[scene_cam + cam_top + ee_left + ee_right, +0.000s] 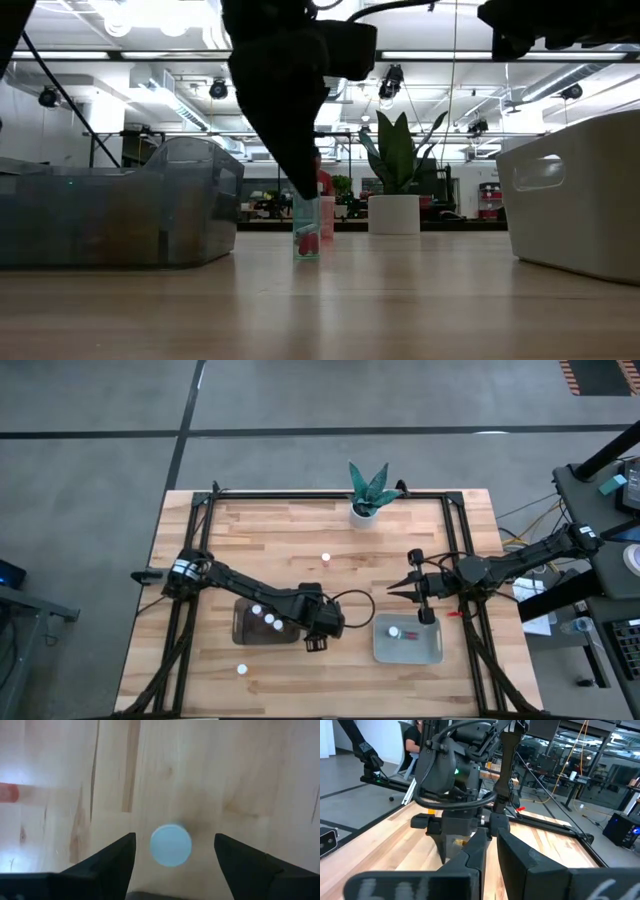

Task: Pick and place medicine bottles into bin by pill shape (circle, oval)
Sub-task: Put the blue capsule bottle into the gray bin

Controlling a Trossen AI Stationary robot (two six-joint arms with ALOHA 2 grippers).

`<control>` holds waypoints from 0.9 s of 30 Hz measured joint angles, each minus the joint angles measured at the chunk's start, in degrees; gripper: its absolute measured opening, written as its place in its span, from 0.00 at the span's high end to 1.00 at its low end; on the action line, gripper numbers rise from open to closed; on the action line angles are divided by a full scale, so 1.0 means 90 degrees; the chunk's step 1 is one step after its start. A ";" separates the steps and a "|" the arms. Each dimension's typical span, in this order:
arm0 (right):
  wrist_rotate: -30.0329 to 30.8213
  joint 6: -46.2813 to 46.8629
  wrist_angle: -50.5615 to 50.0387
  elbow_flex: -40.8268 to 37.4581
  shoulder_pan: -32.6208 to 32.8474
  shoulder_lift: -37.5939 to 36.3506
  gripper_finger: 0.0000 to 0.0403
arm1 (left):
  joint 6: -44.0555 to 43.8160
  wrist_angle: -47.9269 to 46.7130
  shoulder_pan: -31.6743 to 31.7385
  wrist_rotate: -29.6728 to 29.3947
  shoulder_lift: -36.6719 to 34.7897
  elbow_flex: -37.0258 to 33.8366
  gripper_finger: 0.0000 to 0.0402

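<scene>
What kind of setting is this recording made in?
Likely a robotics lab or workshop: a wooden table on bare concrete, open industrial ceiling lights, and workbenches with cables behind.

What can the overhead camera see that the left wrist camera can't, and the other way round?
Only overhead: both bins, dark and pale, the plant, the right end effector, and scattered bottles. Only the wrist: a close look straight down on one bottle's cap, standing between the open fingers without touching them. Both share: the wooden table and the left end effector.

Wooden table [300,530], dark bin [245,632], pale bin [432,650], potted plant [366,510], three loose medicine bottles [326,558]
</scene>
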 joint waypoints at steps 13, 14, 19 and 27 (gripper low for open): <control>0.0049 -0.0008 -0.0013 0.0000 0.0000 -0.0002 0.91 | 0.0040 0.0108 0.0000 0.0036 0.0066 0.0017 0.49; 0.0049 -0.0010 -0.0014 0.0000 0.0000 -0.0002 0.91 | 0.0039 0.0107 0.0000 0.0036 0.0068 0.0015 0.50; 0.0049 -0.0005 -0.0013 0.0000 0.0000 -0.0002 0.91 | 0.0032 0.0107 0.0000 0.0036 0.0068 0.0015 0.56; 0.0049 -0.0006 -0.0013 0.0000 0.0000 -0.0002 0.91 | 0.0028 0.0107 0.0000 0.0036 0.0068 0.0012 0.70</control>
